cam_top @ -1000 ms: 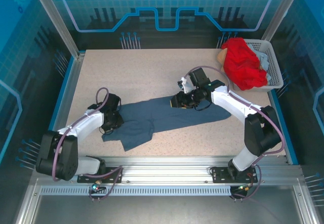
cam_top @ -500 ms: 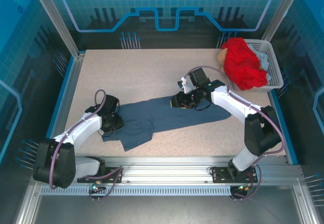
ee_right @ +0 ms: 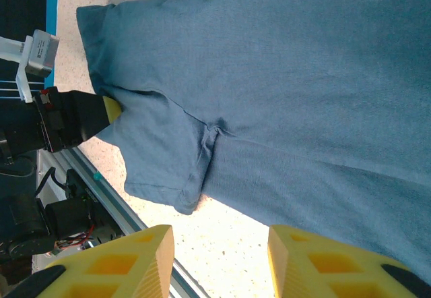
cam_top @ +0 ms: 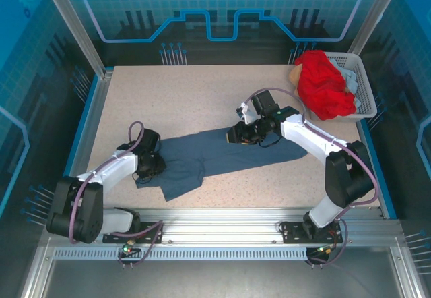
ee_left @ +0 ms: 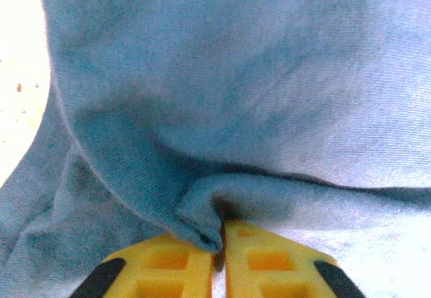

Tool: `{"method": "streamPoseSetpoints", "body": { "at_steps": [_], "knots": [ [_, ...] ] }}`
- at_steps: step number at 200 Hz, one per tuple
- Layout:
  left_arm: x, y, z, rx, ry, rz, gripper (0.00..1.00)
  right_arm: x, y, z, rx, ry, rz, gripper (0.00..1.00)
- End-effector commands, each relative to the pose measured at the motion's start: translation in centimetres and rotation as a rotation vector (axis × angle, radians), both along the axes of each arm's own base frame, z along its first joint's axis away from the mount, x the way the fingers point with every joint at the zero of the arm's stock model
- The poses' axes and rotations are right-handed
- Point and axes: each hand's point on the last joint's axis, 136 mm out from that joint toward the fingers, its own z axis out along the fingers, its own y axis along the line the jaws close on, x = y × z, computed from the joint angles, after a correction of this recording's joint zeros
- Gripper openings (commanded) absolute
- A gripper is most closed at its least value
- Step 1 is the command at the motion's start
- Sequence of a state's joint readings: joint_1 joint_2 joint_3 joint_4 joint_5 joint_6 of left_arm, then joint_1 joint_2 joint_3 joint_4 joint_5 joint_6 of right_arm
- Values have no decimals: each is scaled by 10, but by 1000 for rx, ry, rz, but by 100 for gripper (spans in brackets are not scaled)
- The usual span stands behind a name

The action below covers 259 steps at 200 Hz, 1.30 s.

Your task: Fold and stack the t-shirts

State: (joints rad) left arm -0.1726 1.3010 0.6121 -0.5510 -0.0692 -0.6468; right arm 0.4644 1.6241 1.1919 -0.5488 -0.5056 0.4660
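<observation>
bare tabletop (cam_top: 175, 99) rear-left, basket (cam_top: 366, 90) rear-right

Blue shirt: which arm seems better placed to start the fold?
Probably the left. The left gripper is shut on a bunched edge of the blue shirt, so it could lift straight away. The right gripper is open over the cloth, holding nothing.

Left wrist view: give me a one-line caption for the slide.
Left gripper, yellow fingers together, pinches a fold of the soft slate-blue cloth t-shirt.
</observation>
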Motion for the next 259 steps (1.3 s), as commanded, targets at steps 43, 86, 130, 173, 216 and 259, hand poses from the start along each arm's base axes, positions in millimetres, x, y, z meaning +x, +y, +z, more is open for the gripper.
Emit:
{"method": "streamPoseSetpoints", "body": {
  "at_steps": [43, 86, 130, 173, 216, 259],
  "knots": [
    [-2, 3, 30, -8, -40, 32, 0, -3, 1, 2, 9, 1, 10, 42],
    [-2, 2, 45, -15, -20, 60, 0, 0, 4, 2, 13, 1, 14, 42],
    [13, -1, 59, -8, 44, 61, 1, 1, 4, 2, 13, 2, 15, 42],
    [36, -3, 71, 8, 83, 22, 1, 0, 1, 2, 13, 2, 9, 42],
    [55, 2, 69, 48, 162, -38, 1, 0, 0, 1, 14, 5, 6, 41],
    [70, 10, 60, 77, 220, -62, 0, 1, 0, 2, 14, 5, 3, 41]
  ]
}}
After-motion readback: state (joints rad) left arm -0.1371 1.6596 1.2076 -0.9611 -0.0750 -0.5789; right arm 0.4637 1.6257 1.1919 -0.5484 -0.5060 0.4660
